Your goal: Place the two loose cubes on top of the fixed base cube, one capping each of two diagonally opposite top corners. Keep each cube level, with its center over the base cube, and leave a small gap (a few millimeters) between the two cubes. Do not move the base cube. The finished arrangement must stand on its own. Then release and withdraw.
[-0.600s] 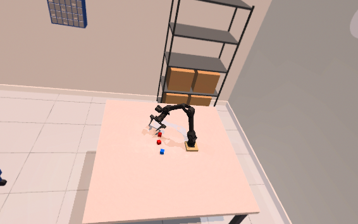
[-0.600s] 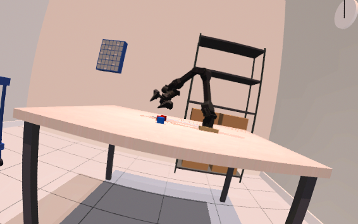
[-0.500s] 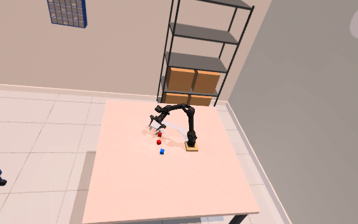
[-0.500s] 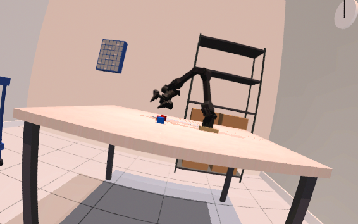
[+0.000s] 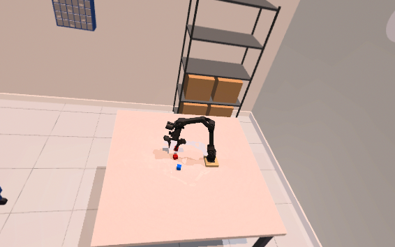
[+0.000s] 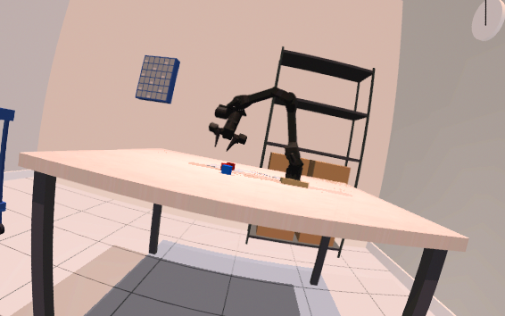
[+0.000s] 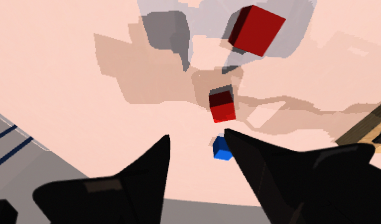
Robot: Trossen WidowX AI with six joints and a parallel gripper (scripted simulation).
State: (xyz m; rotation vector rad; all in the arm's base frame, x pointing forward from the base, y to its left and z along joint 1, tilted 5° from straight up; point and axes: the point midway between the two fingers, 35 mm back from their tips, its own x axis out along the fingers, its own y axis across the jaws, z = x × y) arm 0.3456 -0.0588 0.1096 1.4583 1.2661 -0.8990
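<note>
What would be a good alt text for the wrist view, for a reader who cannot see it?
Two dark fingers of the open gripper point down at a pale table, holding nothing. Beyond their tips lie a small blue cube, then a small red cube, and farther off a larger red cube. All three stand apart from the fingers.

Even, bright, flat light – no glare. Soft grey shadow patches on the table (image 5: 146, 202) under the arm (image 5: 202, 125); a large one on the floor (image 6: 204, 290). Exterior view bends straight lines at edges. Wrist view blocky, fingers blurred.
</note>
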